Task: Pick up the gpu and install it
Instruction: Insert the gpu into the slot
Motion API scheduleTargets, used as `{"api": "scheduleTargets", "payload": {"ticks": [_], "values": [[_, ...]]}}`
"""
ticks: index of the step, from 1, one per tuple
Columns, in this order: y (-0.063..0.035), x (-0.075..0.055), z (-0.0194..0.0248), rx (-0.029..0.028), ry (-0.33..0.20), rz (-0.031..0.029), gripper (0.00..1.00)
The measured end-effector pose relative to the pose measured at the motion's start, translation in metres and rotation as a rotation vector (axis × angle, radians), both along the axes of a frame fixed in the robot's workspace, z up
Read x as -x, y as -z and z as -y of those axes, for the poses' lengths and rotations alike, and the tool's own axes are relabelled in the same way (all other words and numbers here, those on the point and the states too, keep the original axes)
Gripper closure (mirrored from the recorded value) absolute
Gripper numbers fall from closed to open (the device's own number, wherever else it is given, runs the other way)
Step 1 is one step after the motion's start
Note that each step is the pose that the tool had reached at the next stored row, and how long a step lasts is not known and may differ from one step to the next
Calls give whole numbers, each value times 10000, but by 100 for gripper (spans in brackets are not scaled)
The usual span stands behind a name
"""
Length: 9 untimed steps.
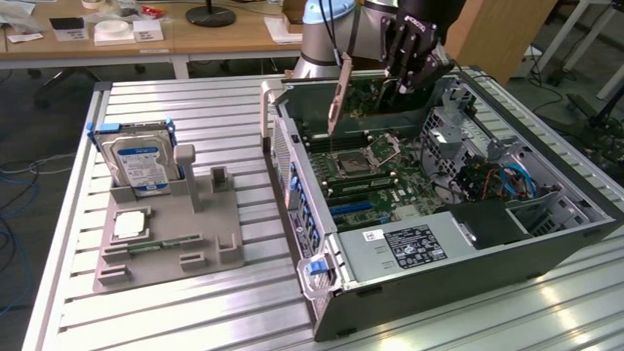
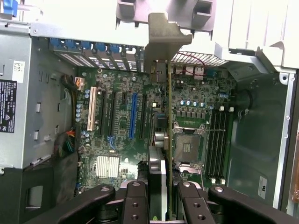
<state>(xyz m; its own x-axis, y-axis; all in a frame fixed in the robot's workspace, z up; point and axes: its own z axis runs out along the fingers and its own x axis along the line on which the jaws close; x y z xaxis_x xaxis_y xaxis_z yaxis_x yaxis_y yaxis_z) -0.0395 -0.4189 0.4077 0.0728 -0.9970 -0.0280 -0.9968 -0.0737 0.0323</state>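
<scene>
Seemingly gripped by the end effector (image 1: 402, 77), gpu (image 1: 369, 100) hangs above motherboard (image 1: 390, 197).

Table (image 1: 195, 102): ribbed extruded metal, brushed silver, a sheen is picked up under the light. Fixture (image 1: 219, 219): moulded grey plastic, matt. Hard drive (image 1: 142, 164): bare metal shell, faced with a glossy blue-white label, framed in blue plastic. Case (image 1: 468, 285): dark grey sheet metal, matt outside; inner panels are left as bare dull metal. Power supply (image 1: 390, 252): pale silver metal, printed sticker applied. gpu (image 1: 363, 99): dark green board, slight gloss; bracket is seen as smooth dull tan metal. Gripper (image 2: 161, 193): black, matt. Background desk (image 1: 195, 40): smooth wood-look top.
</scene>
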Motion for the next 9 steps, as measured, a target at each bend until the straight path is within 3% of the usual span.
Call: {"api": "scheduleTargets", "payload": {"ticks": [4, 9], "values": [[70, 4, -3, 2, 463, 0, 72], [161, 18, -3, 4, 487, 0, 72]]}}
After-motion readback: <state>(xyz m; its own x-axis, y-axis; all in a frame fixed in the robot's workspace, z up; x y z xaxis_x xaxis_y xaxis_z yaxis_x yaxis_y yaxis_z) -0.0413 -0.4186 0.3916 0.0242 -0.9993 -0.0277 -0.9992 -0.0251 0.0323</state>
